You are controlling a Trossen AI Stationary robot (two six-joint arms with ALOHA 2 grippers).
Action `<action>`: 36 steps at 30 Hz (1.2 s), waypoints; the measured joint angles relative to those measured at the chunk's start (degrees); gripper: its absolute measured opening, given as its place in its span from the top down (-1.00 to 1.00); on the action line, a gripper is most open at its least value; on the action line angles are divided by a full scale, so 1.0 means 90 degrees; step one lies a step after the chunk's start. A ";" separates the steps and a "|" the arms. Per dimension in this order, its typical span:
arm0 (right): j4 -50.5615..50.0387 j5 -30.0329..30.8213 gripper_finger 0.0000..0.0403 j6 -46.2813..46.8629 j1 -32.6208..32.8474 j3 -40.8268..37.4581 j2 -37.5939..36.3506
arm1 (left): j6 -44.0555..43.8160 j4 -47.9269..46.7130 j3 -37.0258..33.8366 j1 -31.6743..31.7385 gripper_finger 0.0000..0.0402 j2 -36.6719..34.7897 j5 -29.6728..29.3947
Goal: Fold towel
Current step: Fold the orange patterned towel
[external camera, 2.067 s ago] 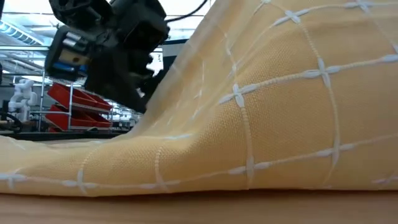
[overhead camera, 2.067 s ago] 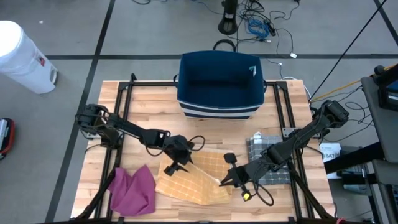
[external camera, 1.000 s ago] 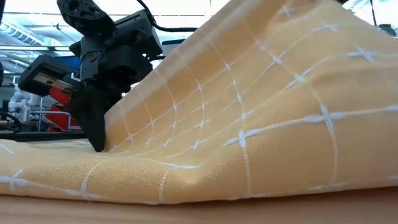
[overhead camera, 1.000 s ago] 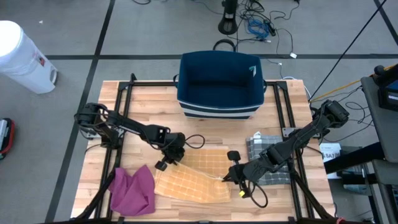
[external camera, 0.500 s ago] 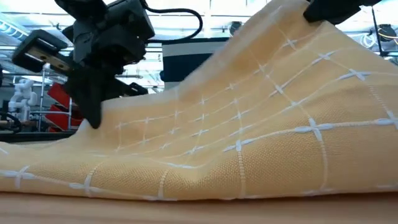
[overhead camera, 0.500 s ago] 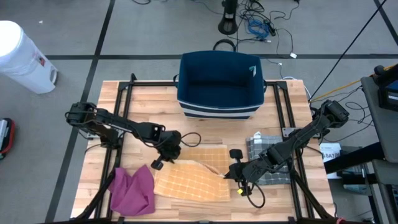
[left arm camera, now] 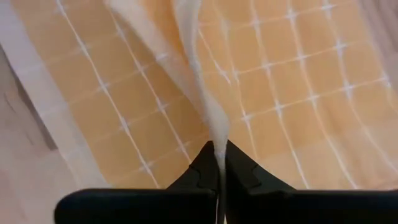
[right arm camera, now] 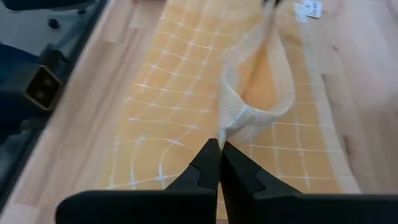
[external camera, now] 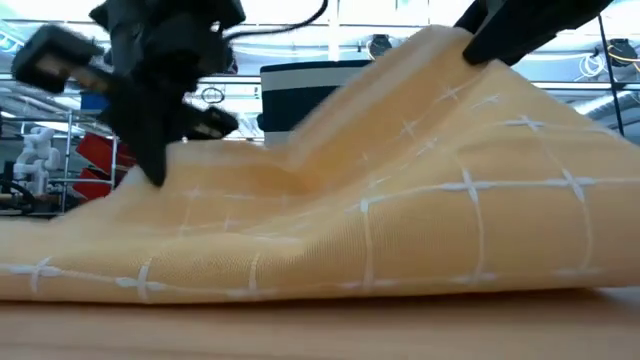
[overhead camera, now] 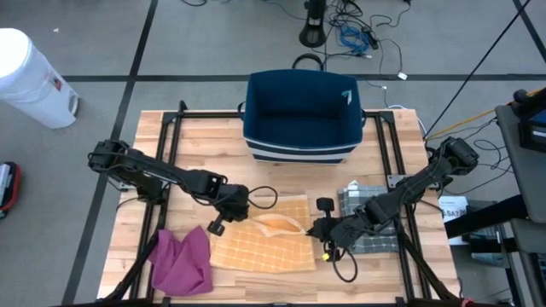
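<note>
- One yellow towel [overhead camera: 264,247] with a white grid lies at the bench's [overhead camera: 205,136] near middle, long axis left to right; its near edge is lifted over toward the far side.
- Left hand [overhead camera: 229,213] pinched closed on the towel's near-left corner; the wrist view shows cloth clamped between the fingers [left arm camera: 205,171].
- Right hand [overhead camera: 322,228] closed on the near-right corner, cloth bunched at the fingers [right arm camera: 208,162].
- One magenta cloth [overhead camera: 182,260] crumpled at the near-left, just beside the towel.
- One grey checked cloth [overhead camera: 363,217] folded at the right, under the right arm.
- One navy bin [overhead camera: 303,115] at the far edge, well apart.
</note>
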 joint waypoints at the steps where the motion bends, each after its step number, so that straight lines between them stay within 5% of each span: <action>1: -0.0036 0.0061 1.00 -0.0004 -0.0020 0.0000 0.0000 | -0.0059 -0.0248 0.0150 -0.0041 0.99 0.0002 -0.0044; 11: -0.0665 0.0951 1.00 0.0070 -0.0251 0.0000 0.0000 | -0.0915 -0.2252 0.1189 -0.0295 0.99 0.0002 -0.0613; 21: -0.0637 0.1274 1.00 0.1402 -0.0729 -0.0576 0.0000 | -0.1317 -0.2054 0.0924 -0.0260 1.00 0.0011 -0.1597; 36: -0.0041 0.1268 1.00 0.1070 -0.0933 -0.0981 0.0002 | -0.1287 -0.2020 0.0914 -0.0164 1.00 0.0555 -0.1395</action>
